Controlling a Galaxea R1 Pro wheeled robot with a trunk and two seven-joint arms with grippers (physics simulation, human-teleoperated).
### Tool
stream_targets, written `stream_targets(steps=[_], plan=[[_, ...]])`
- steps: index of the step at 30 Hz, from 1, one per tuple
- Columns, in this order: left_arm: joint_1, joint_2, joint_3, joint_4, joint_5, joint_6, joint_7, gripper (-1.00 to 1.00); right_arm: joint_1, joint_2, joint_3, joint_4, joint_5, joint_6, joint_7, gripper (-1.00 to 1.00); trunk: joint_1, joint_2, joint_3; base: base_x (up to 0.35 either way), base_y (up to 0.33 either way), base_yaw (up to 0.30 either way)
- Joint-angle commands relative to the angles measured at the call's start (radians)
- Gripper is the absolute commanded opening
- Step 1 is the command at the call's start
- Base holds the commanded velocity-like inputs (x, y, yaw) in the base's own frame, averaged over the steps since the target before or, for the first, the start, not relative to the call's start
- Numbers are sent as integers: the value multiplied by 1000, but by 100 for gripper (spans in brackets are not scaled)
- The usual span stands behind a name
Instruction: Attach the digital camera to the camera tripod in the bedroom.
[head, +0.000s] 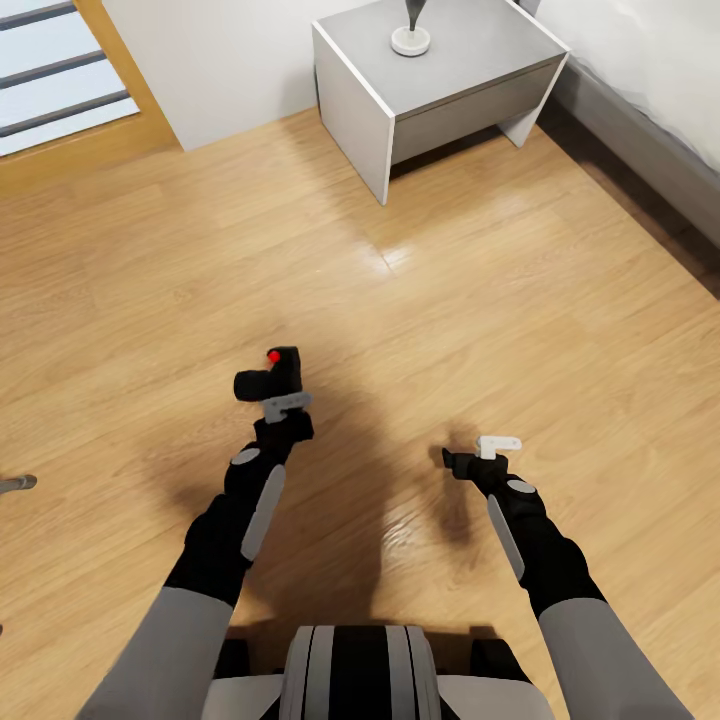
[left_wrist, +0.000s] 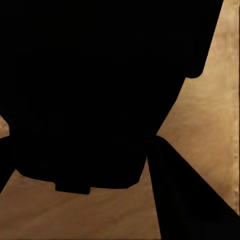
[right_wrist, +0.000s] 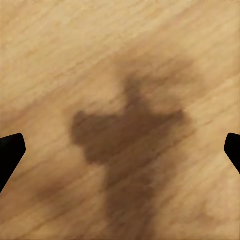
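Note:
In the head view, the digital camera (head: 283, 367), a small black box with a red button on top, hangs above the wood floor in front of me. My left gripper (head: 276, 388) is shut on it from above. Seen from the left wrist, the camera (left_wrist: 100, 90) is a black mass close to the lens, with a dark finger (left_wrist: 195, 200) on each side of it. Further right in the head view, my right gripper (head: 462, 462) hovers low over the floor. It is open, and only its shadow on the planks lies between the spread fingertips (right_wrist: 11, 150). The camera tripod is out of view except for the tip of a leg at the left edge.
A white nightstand (head: 350, 95) with a round lamp base (head: 410, 41) stands ahead against the wall. The grey bed (head: 650, 120) runs along the right. A wooden door frame (head: 110, 60) is at the upper left. A short grey metal end (head: 16, 484) of a tripod leg pokes in at the left edge.

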Motion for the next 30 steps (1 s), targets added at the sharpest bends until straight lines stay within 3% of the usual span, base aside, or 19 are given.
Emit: stream_targets(steps=[1, 6, 12, 14, 19, 20, 21, 24, 25, 30], plan=[[9, 0, -16, -31, 7, 24, 7, -100, 0, 1, -2, -2, -3, 5, 0, 100, 0, 0, -1, 0, 0, 0], [41, 0, -74, -115, 7, 103, 32, -100, 0, 1, -2, -2, -3, 5, 0, 100, 0, 0, -1, 0, 0, 0], [50, 0, -91, -139, 8, 131, 124, -100, 0, 3, -1, -2, -3, 5, 0, 100, 0, 0, -1, 0, 0, 0], [52, 0, -96, -144, 10, 138, 196, -100, 0, 4, -1, -2, -5, 5, 1, 100, 0, 0, -1, 0, 0, 0], [52, 0, -98, -146, 15, 142, 225, -100, 0, 3, -1, -2, -7, 6, 3, 100, 0, 0, -1, 0, 0, 0], [52, 0, -98, -146, 24, 142, 227, -100, 0, 3, -1, -2, -7, 6, 3, 100, 0, 0, -1, 0, 0, 0], [52, 0, -99, -147, 63, 143, 229, -100, 0, 2, -1, -3, -7, 7, 3, 100, 0, 0, -1, 0, 0, 0], [52, 0, -99, -148, 95, 144, 230, -100, 0, 2, -1, -4, -7, 7, 2, 100, 0, 0, -1, 0, 0, 0], [52, 0, -100, -152, 129, 149, 233, -100, 0, 2, -1, -4, -7, 7, 2, 100, 0, 0, -1, 0, 0, 0], [52, 0, -102, -154, 139, 156, 233, -100, 0, 3, -1, -3, -7, 7, 3, 100, -12, 21, 9, 0, 0, 0]])
